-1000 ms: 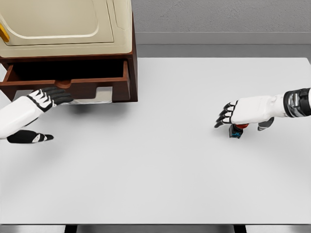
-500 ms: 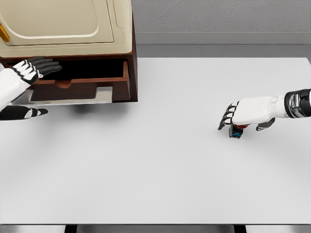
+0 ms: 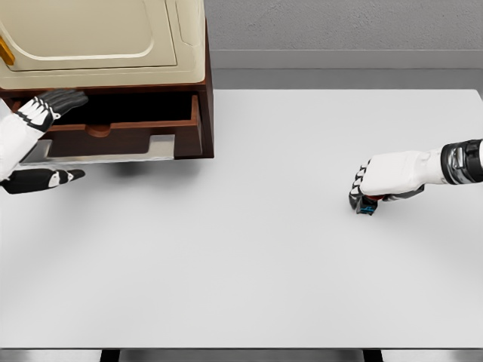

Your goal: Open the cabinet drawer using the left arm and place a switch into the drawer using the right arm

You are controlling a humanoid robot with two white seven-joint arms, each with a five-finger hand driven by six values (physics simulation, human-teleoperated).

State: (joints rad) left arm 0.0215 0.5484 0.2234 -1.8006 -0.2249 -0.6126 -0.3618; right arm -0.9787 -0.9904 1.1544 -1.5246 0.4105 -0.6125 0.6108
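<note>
No writing or brand can be read anywhere here. The wooden cabinet [image 3: 151, 98] stands at the far left corner of the white counter [image 3: 249, 249], carrying a cream-coloured appliance [image 3: 106, 38] on top. Its drawer [image 3: 121, 136] is pulled out, and the dark inside looks empty as far as I can see.

The left hand [image 3: 47, 108] is at the drawer's left end, over the open top, its dark fingers [image 3: 66, 98] stretched flat and spread, gripping nothing. Half a second ago it was in almost the same spot, so it has barely shifted.

Over on the right side of the counter, well apart from the cabinet, the small switch [image 3: 367, 207] sits on the surface, a dark block with a bit of blue showing. The right hand [image 3: 381, 179] is down on it, and its fingers [image 3: 357, 188] have curled around it since the earlier moment, when they were still splayed above it. The switch has not left the counter.
</note>
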